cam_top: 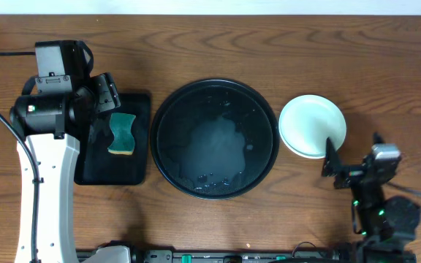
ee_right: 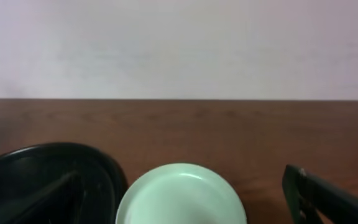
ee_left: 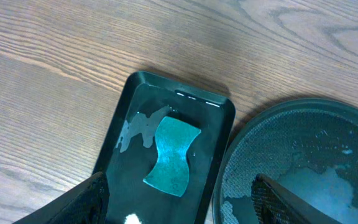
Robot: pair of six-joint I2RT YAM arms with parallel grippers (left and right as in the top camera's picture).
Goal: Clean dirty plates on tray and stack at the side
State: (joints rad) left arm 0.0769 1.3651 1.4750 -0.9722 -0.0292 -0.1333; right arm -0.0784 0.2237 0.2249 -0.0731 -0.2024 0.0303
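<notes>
**A:** Where were the plates at that point?

**B:** The large round glossy black tray (cam_top: 168,109) held none, only a wet film. The small round pale aqua plastic plates (cam_top: 309,124) sat piled on the wooden table (cam_top: 269,44) just ahead of the right gripper (cam_top: 354,150). Its fingers were spread wide and held nothing, and both of them were well above the pile. I couldn't tell how many plates were in the pile.

**A:** And the other arm?

**B:** The left gripper (ee_left: 179,186) hung empty with its fingers apart. Directly beneath it a teal waisted sponge (ee_left: 173,152) lay in the small rectangular black tray (ee_left: 120,112). The round tray was just to that gripper's right.

**A:** So how should the step have gone?

**B:** It looked like the finish. I'd have drawn the right gripper straight back with its fingers kept wide and well above the pile. Then I'd have lifted the left one straight up, clear of the sponge.
</notes>
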